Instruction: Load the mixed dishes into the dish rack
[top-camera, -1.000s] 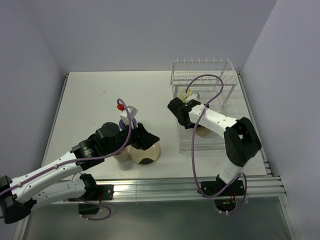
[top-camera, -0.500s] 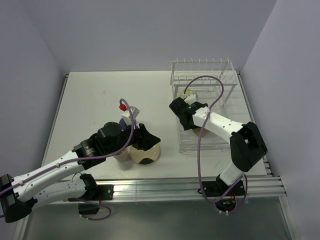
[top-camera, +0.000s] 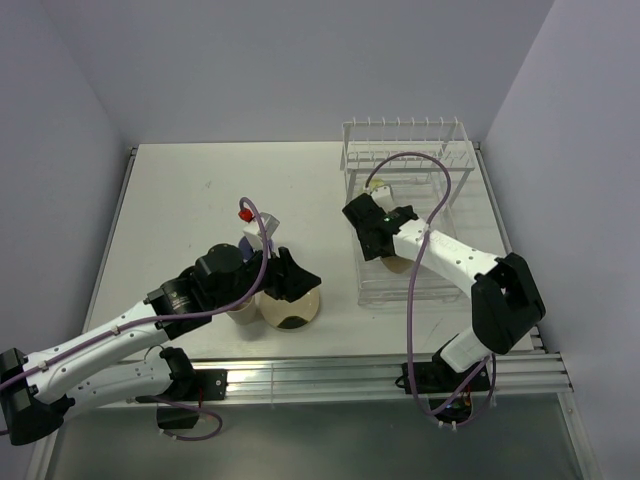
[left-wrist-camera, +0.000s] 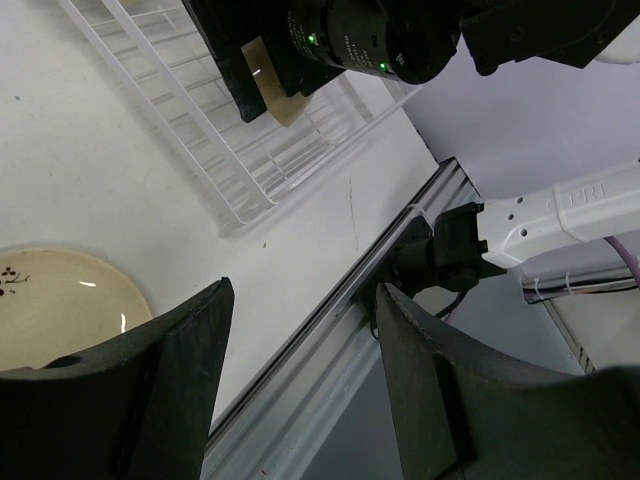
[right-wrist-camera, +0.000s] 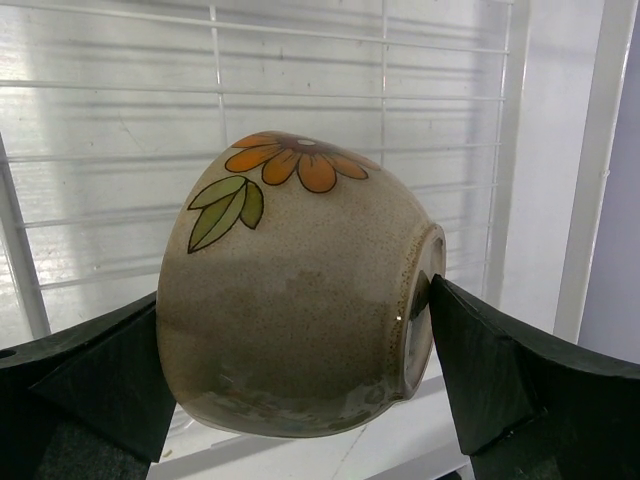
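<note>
Tan tumbler (right-wrist-camera: 300, 310) is gripped by right end effector (right-wrist-camera: 295, 375) over dish rack (right-wrist-camera: 300, 70); left end effector (left-wrist-camera: 303, 305) is partly open.

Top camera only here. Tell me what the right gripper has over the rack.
Observer: A tan cup with an orange flower and green leaves painted on it. It lies on its side between the fingers of the right gripper.
Operator: Confirm both fingers touch it.
Observer: In the right wrist view, a finger meets the cup on each side. The white wires of the rack run behind it.
Operator: Report the left gripper too.
Observer: The left gripper is open with nothing between its fingers. The cream plate shows off to one side, next to one finger.
</note>
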